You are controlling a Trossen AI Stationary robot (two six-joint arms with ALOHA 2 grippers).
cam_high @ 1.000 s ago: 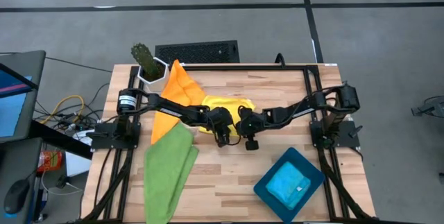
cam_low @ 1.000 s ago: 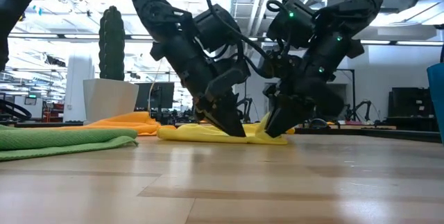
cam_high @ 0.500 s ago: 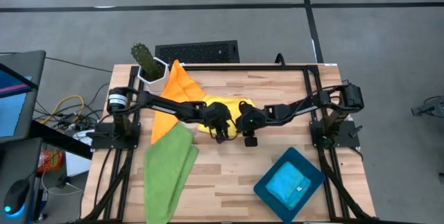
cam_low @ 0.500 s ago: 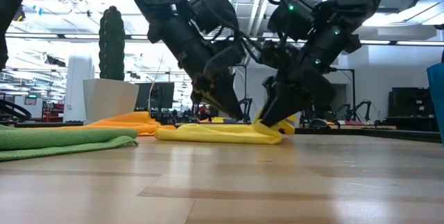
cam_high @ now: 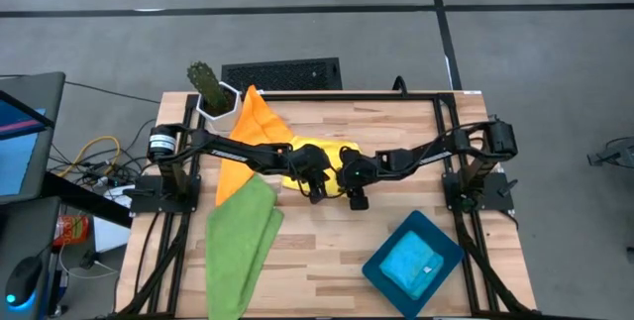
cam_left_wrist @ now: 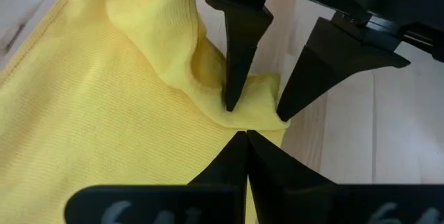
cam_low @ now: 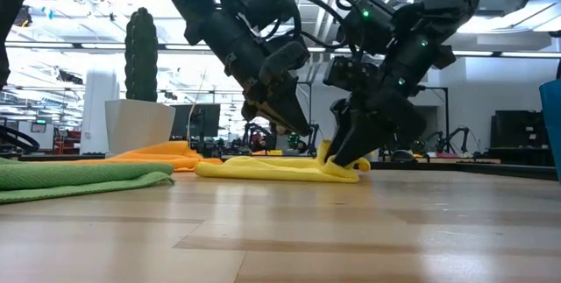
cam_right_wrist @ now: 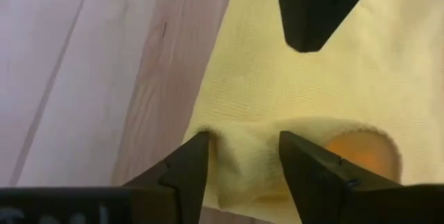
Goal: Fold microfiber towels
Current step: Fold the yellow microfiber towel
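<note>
The yellow towel (cam_high: 319, 152) lies flat at the table's middle, seen low as a yellow strip (cam_low: 272, 169). My left gripper (cam_low: 300, 139) hangs shut just above it and holds nothing; its shut tips (cam_left_wrist: 246, 137) show over the cloth. My right gripper (cam_right_wrist: 244, 156) is open, low at the towel's right end (cam_low: 344, 166), with its fingers on either side of a small raised fold. The orange towel (cam_high: 253, 127) and the green towel (cam_high: 238, 246) lie at the left. The light blue towel (cam_high: 411, 264) sits in the tray. My right gripper comes slanting down from the table's right. Its open fingers stand astride a raised fold (cam_right_wrist: 243, 144) at the yellow towel's edge. One fingertip (cam_left_wrist: 230, 99) touches the fold's side; of the other I cannot tell. The towel lies on the table.
A potted cactus (cam_high: 210, 90) stands at the far left corner. The dark teal tray (cam_high: 374, 266) sits near the right front. Bare wood (cam_high: 327, 251) lies between the green towel and the tray.
My left gripper has risen off the yellow towel, staying shut. My right gripper has opened and let go of the towel's right end. That end was lifted a little half a second ago and now rests on the table as a small bunched fold.
</note>
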